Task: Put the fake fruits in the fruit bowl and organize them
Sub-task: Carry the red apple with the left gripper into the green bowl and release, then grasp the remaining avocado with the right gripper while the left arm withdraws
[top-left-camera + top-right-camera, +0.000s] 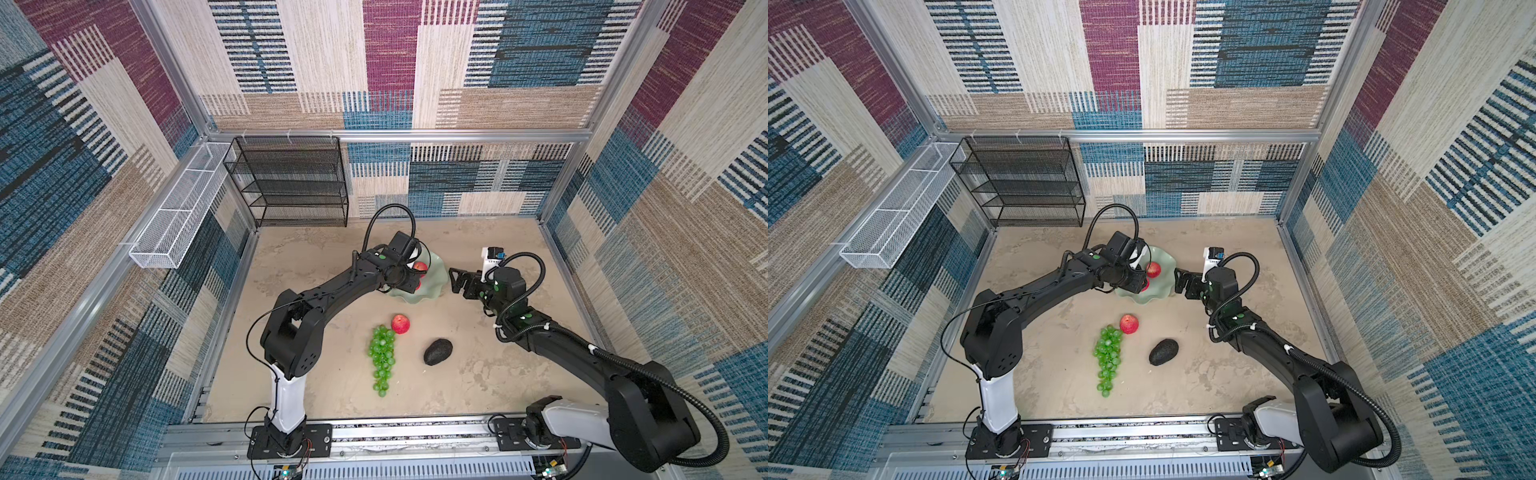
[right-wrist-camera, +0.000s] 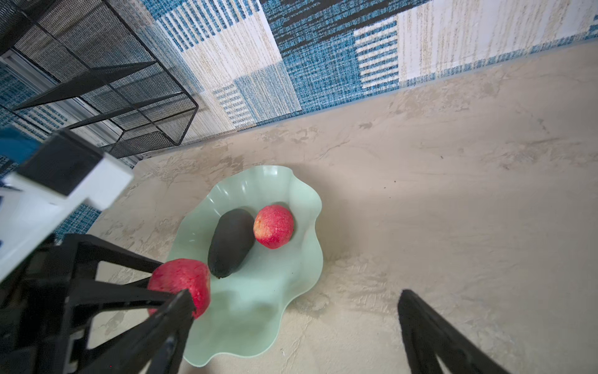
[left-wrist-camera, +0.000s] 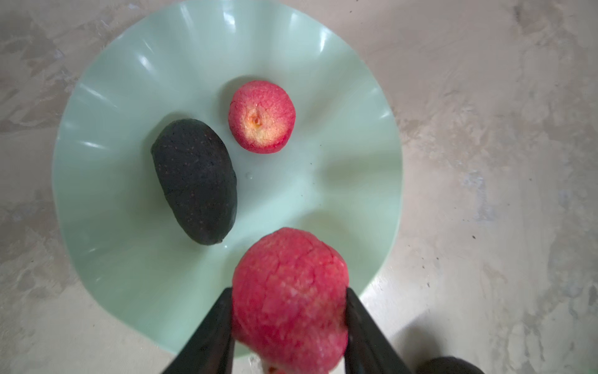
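Beige tabletop (image 1: 478,374): your left gripper (image 3: 289,301) clamps an apple (image 2: 179,285) over the fruit bowl (image 3: 129,97) rim; right gripper (image 1: 454,281) gapes just right.

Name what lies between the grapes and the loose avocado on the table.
Only bare table between grapes and avocado, in both top views.

the left gripper (image 3: 289,293) clamps a red apple (image 3: 289,311) from both sides, over the bowl (image 3: 129,233) edge. inside lie a dark avocado (image 3: 195,181) and, just beside it, a second apple (image 3: 261,116), pale dimple facing the camera. mottled beige table (image 3: 485,162) all around.
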`<act>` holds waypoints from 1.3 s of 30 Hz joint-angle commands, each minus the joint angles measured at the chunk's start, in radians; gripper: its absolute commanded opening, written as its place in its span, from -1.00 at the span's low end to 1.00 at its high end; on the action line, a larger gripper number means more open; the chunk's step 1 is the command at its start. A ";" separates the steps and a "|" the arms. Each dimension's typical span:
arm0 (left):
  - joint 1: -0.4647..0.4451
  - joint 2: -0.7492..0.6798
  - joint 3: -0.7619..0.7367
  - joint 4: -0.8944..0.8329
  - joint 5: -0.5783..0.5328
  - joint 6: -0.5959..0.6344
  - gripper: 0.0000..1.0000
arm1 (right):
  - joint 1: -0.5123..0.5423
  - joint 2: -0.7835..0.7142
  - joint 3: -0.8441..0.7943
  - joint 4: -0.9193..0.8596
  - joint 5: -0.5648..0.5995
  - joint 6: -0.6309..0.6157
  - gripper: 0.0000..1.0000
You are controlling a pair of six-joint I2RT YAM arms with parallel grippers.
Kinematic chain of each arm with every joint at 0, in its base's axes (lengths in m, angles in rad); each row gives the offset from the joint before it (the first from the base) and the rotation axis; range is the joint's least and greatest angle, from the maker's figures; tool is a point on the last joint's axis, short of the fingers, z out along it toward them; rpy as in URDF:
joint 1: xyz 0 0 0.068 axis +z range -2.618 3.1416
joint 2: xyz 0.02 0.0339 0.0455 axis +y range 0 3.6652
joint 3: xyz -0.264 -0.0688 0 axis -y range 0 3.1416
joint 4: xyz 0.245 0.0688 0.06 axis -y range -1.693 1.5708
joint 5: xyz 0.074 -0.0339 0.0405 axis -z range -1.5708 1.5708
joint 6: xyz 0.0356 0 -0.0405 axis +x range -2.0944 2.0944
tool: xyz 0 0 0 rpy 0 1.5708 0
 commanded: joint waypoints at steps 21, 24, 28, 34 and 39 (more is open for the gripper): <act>0.057 0.172 0.175 0.030 0.046 -0.070 0.41 | 0.054 -0.031 -0.038 -0.267 -0.081 0.067 0.95; 0.058 0.102 0.131 0.085 0.041 -0.088 0.45 | 0.126 -0.063 -0.054 -0.350 -0.063 0.125 0.95; 0.059 -0.053 0.015 0.217 0.009 -0.122 0.46 | 0.239 -0.127 -0.092 -0.416 -0.064 0.253 0.95; 0.069 -0.348 -0.298 0.477 -0.123 -0.148 0.49 | 0.364 -0.163 -0.152 -0.434 -0.075 0.404 0.93; 0.093 -0.544 -0.506 0.521 -0.211 -0.170 0.52 | 0.399 -0.101 -0.157 -0.392 -0.088 0.458 0.91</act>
